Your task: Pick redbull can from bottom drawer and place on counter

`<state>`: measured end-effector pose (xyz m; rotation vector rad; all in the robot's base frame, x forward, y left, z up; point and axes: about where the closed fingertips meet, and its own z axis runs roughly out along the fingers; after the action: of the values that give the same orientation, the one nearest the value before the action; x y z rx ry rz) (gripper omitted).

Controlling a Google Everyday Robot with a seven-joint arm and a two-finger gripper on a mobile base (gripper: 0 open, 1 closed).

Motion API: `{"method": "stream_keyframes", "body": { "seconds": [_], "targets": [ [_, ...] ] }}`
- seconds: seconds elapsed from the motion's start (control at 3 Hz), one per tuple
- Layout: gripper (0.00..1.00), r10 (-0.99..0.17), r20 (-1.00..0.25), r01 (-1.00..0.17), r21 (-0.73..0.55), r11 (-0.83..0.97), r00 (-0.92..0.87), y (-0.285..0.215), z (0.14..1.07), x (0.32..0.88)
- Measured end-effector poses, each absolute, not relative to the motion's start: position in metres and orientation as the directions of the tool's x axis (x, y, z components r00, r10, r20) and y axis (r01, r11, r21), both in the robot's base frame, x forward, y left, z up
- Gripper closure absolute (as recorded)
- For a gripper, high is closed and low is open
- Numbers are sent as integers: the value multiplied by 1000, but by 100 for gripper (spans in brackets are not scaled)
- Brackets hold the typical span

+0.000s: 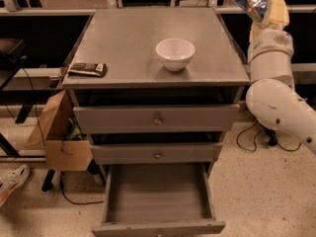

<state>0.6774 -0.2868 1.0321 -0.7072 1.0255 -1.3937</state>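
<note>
The redbull can (248,0), blue and silver, is held in my gripper (256,5) at the top right, above and just beyond the right rear edge of the counter (128,43). The can is tilted and raised above the counter's height. The white arm (269,78) rises along the cabinet's right side. The bottom drawer (157,194) is pulled open and its grey floor is bare.
A white bowl (175,54) stands on the counter right of centre. A dark flat snack packet (87,69) lies at its left front edge. The two upper drawers (157,118) are shut. A cardboard box (59,137) and a shoe (12,181) are on the floor to the left.
</note>
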Motion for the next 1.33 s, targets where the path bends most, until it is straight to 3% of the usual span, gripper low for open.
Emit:
{"method": "stream_keyframes", "body": {
  "seconds": [1.33],
  "targets": [
    [100, -998, 17, 220, -975, -4, 57, -261, 967, 722]
  ]
}}
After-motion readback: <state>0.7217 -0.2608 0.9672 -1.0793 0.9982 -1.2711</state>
